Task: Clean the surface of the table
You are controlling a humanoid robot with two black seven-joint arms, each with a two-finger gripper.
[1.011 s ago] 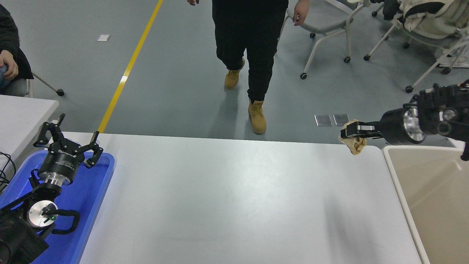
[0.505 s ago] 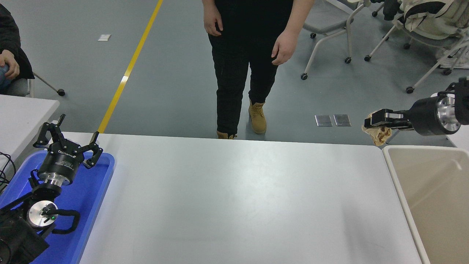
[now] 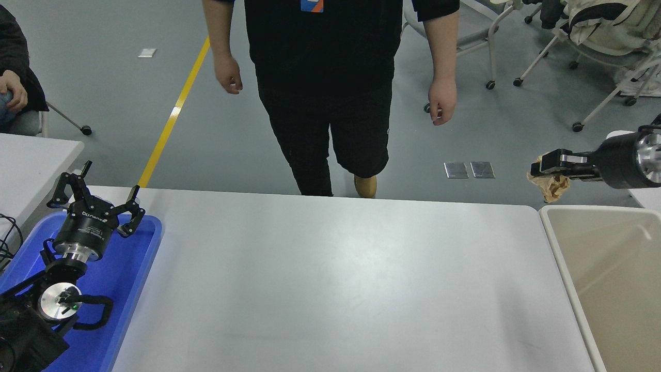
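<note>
The table surface (image 3: 335,279) is a wide glossy white top filling the lower middle of the head view. My right gripper (image 3: 543,168) reaches in from the right edge and is shut on a crumpled brown paper wad (image 3: 552,187), held in the air past the table's far right corner, just above the far rim of the beige bin (image 3: 563,258). My left gripper (image 3: 95,199) is parked at the lower left over the blue tray (image 3: 139,268), fingers spread open and holding nothing.
A person in black (image 3: 330,77) stands close to the table's far edge, hands hanging at the sides. A smaller white table (image 3: 31,165) and a seated person's hand (image 3: 13,95) are at the left. Wheeled chairs (image 3: 594,46) stand at the back right.
My right gripper has carried the paper wad to the right, from over the table's far right corner to above the bin's far rim. The person has walked up to the table.
</note>
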